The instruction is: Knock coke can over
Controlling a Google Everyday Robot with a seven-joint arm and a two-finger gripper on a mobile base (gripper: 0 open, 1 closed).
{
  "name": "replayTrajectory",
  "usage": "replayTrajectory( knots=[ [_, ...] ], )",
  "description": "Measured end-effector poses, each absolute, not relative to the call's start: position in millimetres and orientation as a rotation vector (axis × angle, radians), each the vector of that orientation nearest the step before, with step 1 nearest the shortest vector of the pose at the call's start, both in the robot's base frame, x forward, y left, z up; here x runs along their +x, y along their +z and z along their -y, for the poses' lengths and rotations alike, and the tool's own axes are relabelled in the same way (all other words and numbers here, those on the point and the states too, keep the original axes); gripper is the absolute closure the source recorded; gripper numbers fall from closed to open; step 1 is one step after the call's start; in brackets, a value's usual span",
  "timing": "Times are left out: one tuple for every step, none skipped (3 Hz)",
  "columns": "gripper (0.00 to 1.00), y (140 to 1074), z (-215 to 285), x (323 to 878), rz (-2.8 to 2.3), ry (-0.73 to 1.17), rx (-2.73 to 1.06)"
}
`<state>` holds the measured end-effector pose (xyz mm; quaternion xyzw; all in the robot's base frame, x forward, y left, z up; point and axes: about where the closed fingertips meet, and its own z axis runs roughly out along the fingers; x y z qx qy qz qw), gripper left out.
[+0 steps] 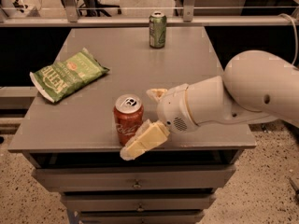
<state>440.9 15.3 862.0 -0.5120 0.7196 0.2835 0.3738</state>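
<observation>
The red coke can [127, 120] stands upright near the front edge of the grey table [117, 73], silver top with pull tab facing up. My gripper [142, 120] comes in from the right and is open. One cream finger [143, 141] lies at the can's front right, touching or nearly touching it. The other finger [157, 94] sits behind and to the right of the can. The can stands partly between them.
A green can [157, 29] stands upright at the table's back edge. A green chip bag [67, 74] lies on the left side. My white arm [243, 94] crosses the table's right side. Drawers [135, 183] are below the front edge.
</observation>
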Motion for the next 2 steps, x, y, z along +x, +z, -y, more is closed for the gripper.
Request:
replayTrajectory(
  knots=[
    [0.0,864.3,-31.9,464.1,-1.8,0.725,-1.269],
    [0.0,877.3,-40.0,496.7,-1.762,0.706,-1.223]
  ],
)
